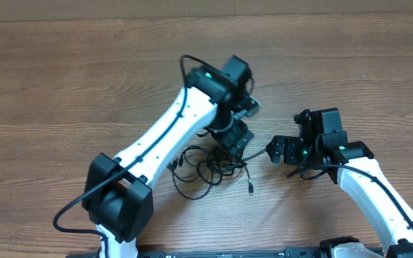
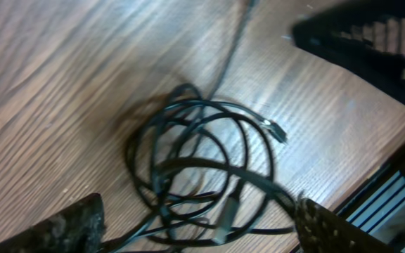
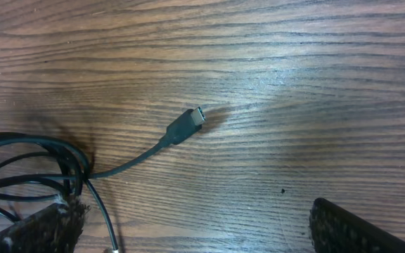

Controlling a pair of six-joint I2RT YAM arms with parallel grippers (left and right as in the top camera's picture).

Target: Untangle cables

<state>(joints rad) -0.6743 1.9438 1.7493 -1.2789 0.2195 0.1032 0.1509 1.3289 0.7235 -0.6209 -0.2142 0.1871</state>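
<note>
The cables (image 1: 201,168) lie as a tangle of thin black loops on the wooden table, with one plug end (image 1: 251,190) trailing toward the front. My left gripper (image 1: 231,147) hangs over the tangle's right edge. In the left wrist view the loops (image 2: 195,161) spread between its wide-apart fingers (image 2: 69,228), and the left gripper (image 2: 199,225) is open and grips nothing. My right gripper (image 1: 274,150) sits just right of the tangle, open. In the right wrist view a loose plug (image 3: 188,125) lies ahead of the right gripper (image 3: 195,225), and a thin cord (image 3: 100,211) runs beside its left finger.
The wooden table (image 1: 63,86) stretches bare to the left and far side. The left arm (image 1: 163,129) slants from the front left toward the middle. The right arm (image 1: 378,193) comes in from the front right. The right gripper's dark body (image 2: 371,42) shows in the left wrist view.
</note>
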